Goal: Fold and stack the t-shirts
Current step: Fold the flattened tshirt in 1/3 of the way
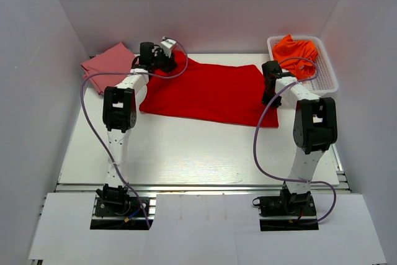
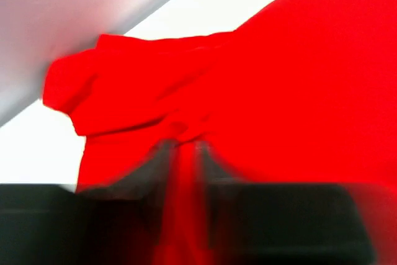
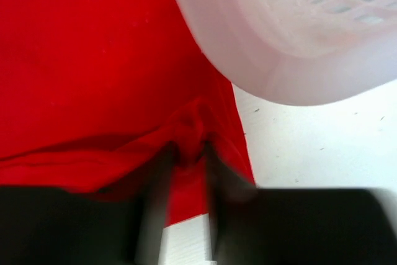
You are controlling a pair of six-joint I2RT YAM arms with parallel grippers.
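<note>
A bright red t-shirt (image 1: 205, 91) lies spread across the back of the table. My left gripper (image 1: 162, 61) is partly open at its far left part; the left wrist view shows cloth (image 2: 186, 91) between the fingers (image 2: 214, 166). My right gripper (image 1: 269, 96) is partly open at the shirt's right edge; the right wrist view shows a fold of red cloth (image 3: 192, 131) between the fingers. A dusty pink t-shirt (image 1: 107, 63) lies folded at the back left. An orange t-shirt (image 1: 296, 49) lies in the basket.
A white plastic mesh basket (image 1: 325, 72) stands at the back right, close beside my right gripper; its rim (image 3: 279, 85) fills the top of the right wrist view. White walls enclose the table on three sides.
</note>
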